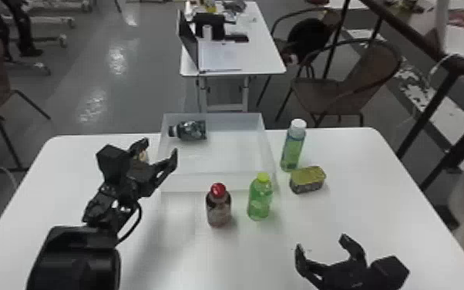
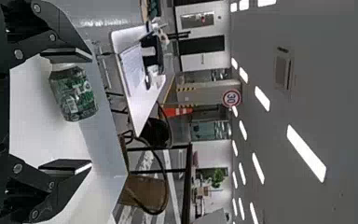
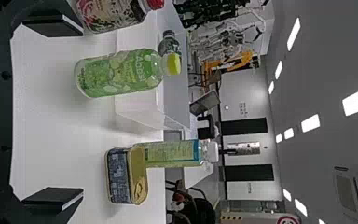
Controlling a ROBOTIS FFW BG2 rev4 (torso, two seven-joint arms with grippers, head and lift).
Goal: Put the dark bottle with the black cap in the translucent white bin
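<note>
Looking into the bin [image 1: 183, 182], head view shows dark bottle's [image 1: 192, 130] cap [image 1: 172, 131].

From my operator's seat I see a white table [image 1: 377, 200] with rounded far corners. The translucent white bin [image 1: 189, 182] sits at the middle of its far edge. Nearer me, between the bin and the table's near edge, a dark red-capped bottle [image 1: 219, 211] stands upright, with a green bottle [image 1: 259, 202] upright to its right, close to the bin. Right of the bin, toward the far right corner, a white-capped bottle [image 1: 292, 150] stands upright. Just beside it, on the near side, lies a rectangular tin [image 1: 307, 180] with a gold top.
</note>
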